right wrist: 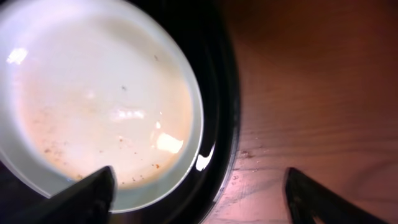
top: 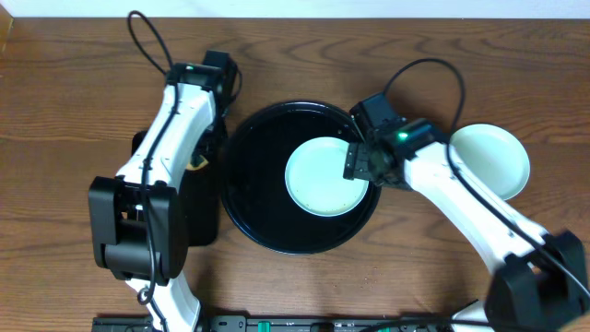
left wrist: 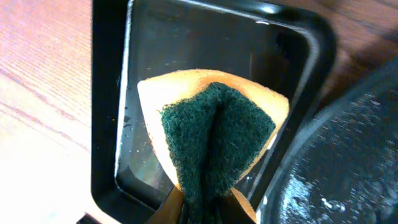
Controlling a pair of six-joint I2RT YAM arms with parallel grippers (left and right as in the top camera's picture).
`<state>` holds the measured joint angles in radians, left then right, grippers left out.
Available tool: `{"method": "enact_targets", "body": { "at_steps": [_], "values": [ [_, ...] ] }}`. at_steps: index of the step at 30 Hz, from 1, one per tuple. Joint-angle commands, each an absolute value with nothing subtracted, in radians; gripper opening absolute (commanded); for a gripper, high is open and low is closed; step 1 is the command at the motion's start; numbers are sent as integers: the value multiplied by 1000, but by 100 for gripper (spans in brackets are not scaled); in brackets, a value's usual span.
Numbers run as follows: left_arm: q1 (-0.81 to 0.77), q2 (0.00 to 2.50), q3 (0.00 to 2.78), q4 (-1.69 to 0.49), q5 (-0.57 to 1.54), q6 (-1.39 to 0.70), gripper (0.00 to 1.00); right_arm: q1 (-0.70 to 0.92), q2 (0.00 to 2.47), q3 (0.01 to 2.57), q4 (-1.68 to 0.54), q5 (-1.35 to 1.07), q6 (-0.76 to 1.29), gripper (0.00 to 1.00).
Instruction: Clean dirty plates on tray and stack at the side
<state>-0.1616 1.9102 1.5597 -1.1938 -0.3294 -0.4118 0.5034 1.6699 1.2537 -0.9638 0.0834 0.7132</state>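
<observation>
Right pincer spread wide over the plate rim, centre-right in the tray. Plate judged light, stiff, wet-slick: pinch the raised rim. Left pincer pinches a sponge.

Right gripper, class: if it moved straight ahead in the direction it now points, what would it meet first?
Probably the raised rim of the large round glossy black tray, right beside the edge of the pale round plastic plate. The right gripper hangs open over that rim; depth is unclear.
</observation>
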Motion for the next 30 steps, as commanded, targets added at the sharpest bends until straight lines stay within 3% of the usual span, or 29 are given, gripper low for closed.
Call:
{"method": "enact_targets", "body": {
  "at_steps": [1,7,12,13,14,15,30],
  "values": [
    [-118,1904,1571,-1204,-318,-393,10,508,1779,1240,-943,-35,748,83],
    [-96,1904,1571,-1204,-317,-393,11,515,1929,1240,-884,-142,747,86],
    [-96,1904,1571,-1203,-313,-393,13,517,2007,1240,-816,-165,747,63],
    [-96,1904,1571,-1203,-313,-393,15,517,2012,1240,-801,-164,747,52],
    [-96,1904,1571,-1203,-310,-393,15,517,2014,1240,-784,-161,747,18],
    [-96,1904,1571,-1203,-304,-394,15,517,2014,1240,-771,-151,748,1],
    [-96,1904,1571,-1203,-273,-393,10,519,1871,1243,-809,277,675,2]
  ]
}}
